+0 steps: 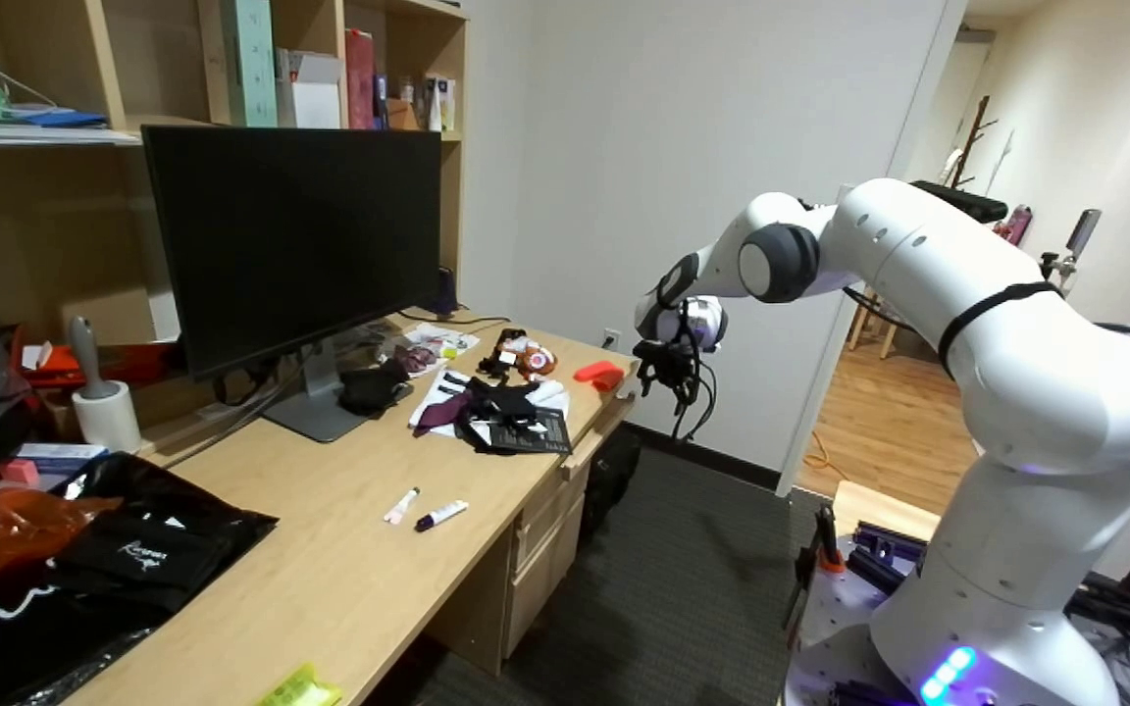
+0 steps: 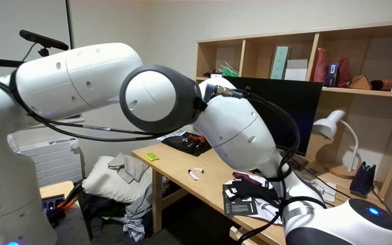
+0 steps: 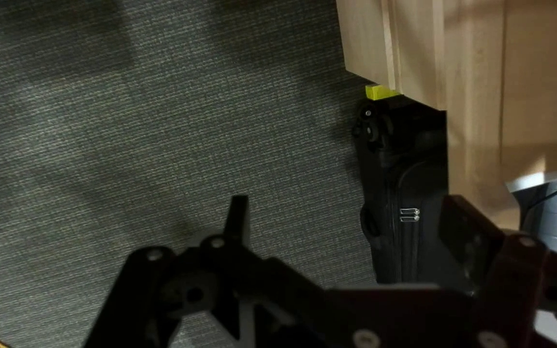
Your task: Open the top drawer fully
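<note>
The top drawer (image 1: 600, 431) is a shallow pale wood front just under the desktop at the desk's far end. It appears to stand slightly out from the desk edge. A corner of the drawer (image 2: 236, 233) also shows at the bottom of an exterior view. In the wrist view the drawer (image 3: 474, 96) is a pale strip between the desktop and the lower fronts. My gripper (image 1: 680, 387) hangs in the air beyond the drawer, apart from it. In the wrist view the gripper (image 3: 351, 217) has its fingers wide apart with nothing between them. It is out of frame in an exterior view.
The desk (image 1: 330, 549) carries a monitor (image 1: 300, 245), dark cloths and papers (image 1: 506, 412), and a red object (image 1: 599, 375) near the drawer-end corner. Lower drawer fronts (image 1: 545, 569) are below. A black suitcase (image 3: 404, 193) stands beside the drawers. A wall is behind the gripper.
</note>
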Controlling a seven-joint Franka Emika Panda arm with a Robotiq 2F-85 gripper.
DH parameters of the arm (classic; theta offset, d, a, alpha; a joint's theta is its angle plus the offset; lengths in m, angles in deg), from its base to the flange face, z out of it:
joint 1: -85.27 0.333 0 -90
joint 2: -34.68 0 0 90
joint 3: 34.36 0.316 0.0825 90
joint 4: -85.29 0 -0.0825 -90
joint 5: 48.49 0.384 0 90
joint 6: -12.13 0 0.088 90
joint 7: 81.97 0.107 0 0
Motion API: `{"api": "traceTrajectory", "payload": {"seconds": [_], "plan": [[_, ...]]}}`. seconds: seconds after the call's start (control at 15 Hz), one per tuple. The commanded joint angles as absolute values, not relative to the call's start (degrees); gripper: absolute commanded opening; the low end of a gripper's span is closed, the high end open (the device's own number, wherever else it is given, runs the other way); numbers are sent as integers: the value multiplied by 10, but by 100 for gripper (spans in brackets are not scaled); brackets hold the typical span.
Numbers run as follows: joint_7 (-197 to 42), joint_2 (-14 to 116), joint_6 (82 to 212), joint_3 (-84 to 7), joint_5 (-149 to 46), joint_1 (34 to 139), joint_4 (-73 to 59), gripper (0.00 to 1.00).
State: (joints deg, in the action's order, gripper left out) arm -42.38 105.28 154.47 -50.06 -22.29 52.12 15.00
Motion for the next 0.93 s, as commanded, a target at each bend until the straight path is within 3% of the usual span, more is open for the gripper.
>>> {"api": "traceTrajectory", "payload": {"seconds": [0.0, 0.87], "plan": [[-434, 1093, 1547, -491, -239, 499, 216, 100], [-489, 1126, 1579, -471, -260, 507, 260, 100]]}}
